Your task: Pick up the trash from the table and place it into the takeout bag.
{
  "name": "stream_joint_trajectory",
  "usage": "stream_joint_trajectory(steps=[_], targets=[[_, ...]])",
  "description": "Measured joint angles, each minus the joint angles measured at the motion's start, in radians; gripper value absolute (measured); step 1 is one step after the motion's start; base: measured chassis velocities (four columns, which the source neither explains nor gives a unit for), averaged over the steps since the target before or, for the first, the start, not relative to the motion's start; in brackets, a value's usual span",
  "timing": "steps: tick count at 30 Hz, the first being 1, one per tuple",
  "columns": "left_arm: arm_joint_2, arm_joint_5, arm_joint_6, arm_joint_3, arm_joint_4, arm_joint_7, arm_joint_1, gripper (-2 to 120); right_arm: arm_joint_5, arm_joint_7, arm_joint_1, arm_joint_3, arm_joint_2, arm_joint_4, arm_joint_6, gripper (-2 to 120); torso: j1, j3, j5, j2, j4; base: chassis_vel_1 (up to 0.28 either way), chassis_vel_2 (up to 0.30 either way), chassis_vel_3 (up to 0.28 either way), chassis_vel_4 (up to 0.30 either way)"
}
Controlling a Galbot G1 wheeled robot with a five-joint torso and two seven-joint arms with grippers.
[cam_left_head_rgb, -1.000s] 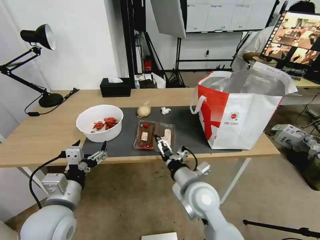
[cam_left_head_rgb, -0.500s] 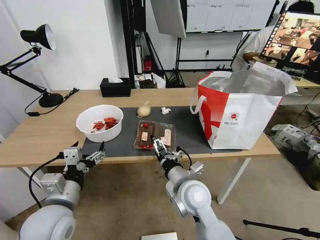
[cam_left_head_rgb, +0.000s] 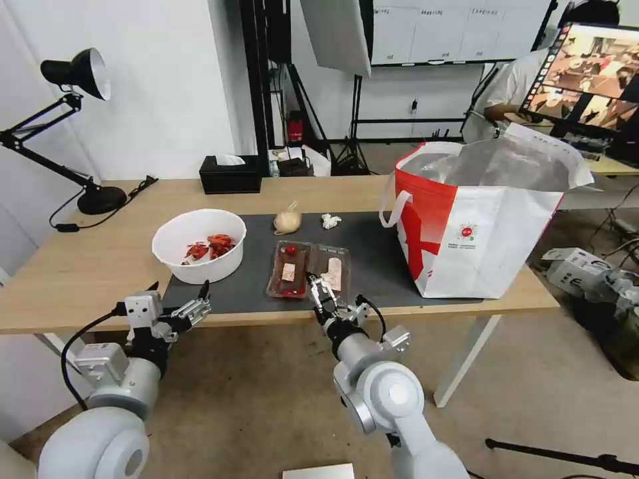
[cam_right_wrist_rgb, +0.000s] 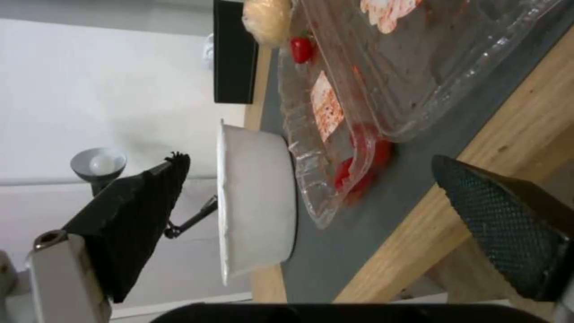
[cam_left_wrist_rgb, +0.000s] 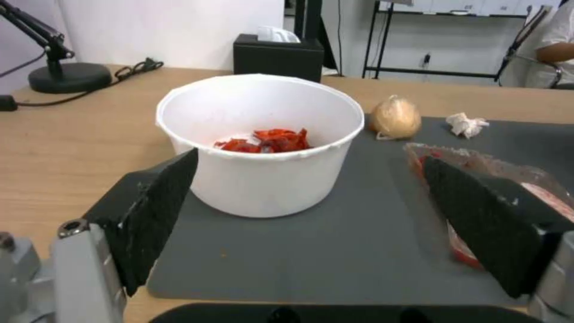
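Note:
On the table [cam_left_head_rgb: 80, 279] lies a dark grey mat [cam_left_head_rgb: 373, 256] with the trash on it. The white bowl [cam_left_head_rgb: 198, 245] holds red shellfish scraps. To its right lies the clear hinged tray [cam_left_head_rgb: 308, 269], and behind it the beige pouch [cam_left_head_rgb: 287, 221] and the crumpled tissue [cam_left_head_rgb: 331, 220]. The takeout bag [cam_left_head_rgb: 479, 226] stands open at the right end. My right gripper [cam_left_head_rgb: 318, 285] is open at the tray's [cam_right_wrist_rgb: 419, 76] near edge, holding nothing. My left gripper [cam_left_head_rgb: 181, 291] hangs open just before the table's front edge, facing the bowl [cam_left_wrist_rgb: 263, 179].
A black tissue box [cam_left_head_rgb: 230, 174] sits at the table's back edge. A black desk lamp [cam_left_head_rgb: 86, 193] with its cable stands at the far left. Light stands and a screen fill the room behind.
My right arm has shifted a little to the left, and its gripper stays at the tray's near edge. The left gripper has barely moved.

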Motion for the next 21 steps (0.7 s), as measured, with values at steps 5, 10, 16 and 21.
stream_joint_trajectory(steps=[5,10,16,21], targets=[[0.002,-0.002,0.0,-0.001,0.0,0.0,0.0,100,0.0,-0.002,-0.005,0.01,0.004,-0.006,0.003,100,0.0,0.0,0.0,0.0,0.0,0.0,0.0,0.0,0.0],[0.0,-0.002,0.0,0.002,0.0,0.0,0.003,100,0.0,-0.004,-0.003,0.016,0.004,-0.013,0.004,100,0.0,0.0,0.0,0.0,0.0,0.0,0.0,0.0,0.0],[0.003,-0.001,0.0,0.003,0.004,0.0,0.004,100,0.004,-0.004,0.013,0.02,0.006,-0.031,0.01,100,0.0,0.0,0.0,0.0,0.0,0.0,0.0,0.0,0.0],[0.001,0.0,-0.001,0.003,0.01,0.0,0.004,100,0.008,-0.007,0.019,0.021,0.011,-0.045,0.011,100,0.0,0.0,0.0,0.0,0.0,0.0,0.0,0.0,0.0]])
